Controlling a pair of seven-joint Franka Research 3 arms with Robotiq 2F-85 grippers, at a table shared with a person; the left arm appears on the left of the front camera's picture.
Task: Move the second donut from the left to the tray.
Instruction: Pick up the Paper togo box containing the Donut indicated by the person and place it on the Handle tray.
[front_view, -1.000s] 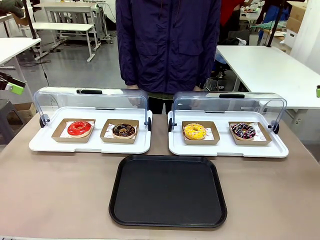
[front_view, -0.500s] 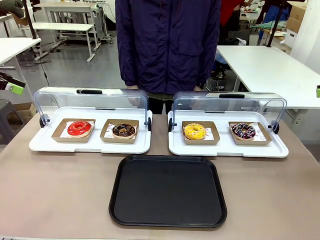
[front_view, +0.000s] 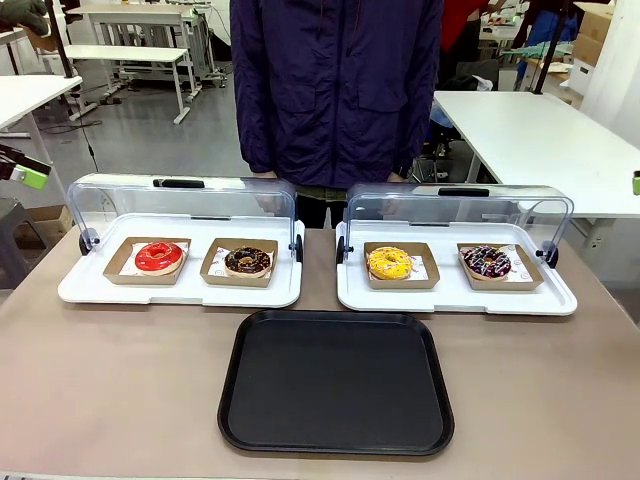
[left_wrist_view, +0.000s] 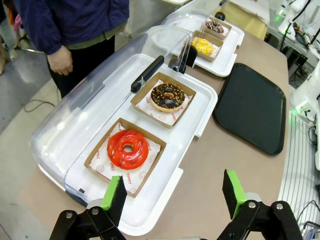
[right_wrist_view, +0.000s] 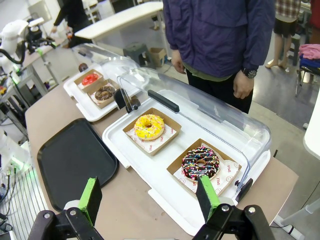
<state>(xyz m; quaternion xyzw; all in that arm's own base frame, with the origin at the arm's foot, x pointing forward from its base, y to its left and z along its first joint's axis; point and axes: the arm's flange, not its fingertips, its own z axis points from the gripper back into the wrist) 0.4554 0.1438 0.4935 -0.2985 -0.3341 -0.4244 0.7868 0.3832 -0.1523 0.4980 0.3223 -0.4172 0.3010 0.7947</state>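
Note:
The second donut from the left (front_view: 247, 261) has dark chocolate glaze with light flecks and lies in a square brown cardboard holder on the left white tray. It also shows in the left wrist view (left_wrist_view: 167, 96) and, far off, in the right wrist view (right_wrist_view: 104, 93). The black tray (front_view: 336, 380) lies bare at the table's near middle, in front of both white trays. My left gripper (left_wrist_view: 174, 185) hangs open above the left white tray's outer end, nearer the red donut (left_wrist_view: 128, 149). My right gripper (right_wrist_view: 148, 189) hangs open over the right white tray's outer end.
Two white trays (front_view: 90, 290) (front_view: 560, 298) stand side by side with their clear domed lids (front_view: 180, 200) swung back. The right one holds a yellow donut (front_view: 390, 263) and a sprinkled dark donut (front_view: 486, 262). A person in a dark jacket (front_view: 335, 90) stands at the far edge, arms down.

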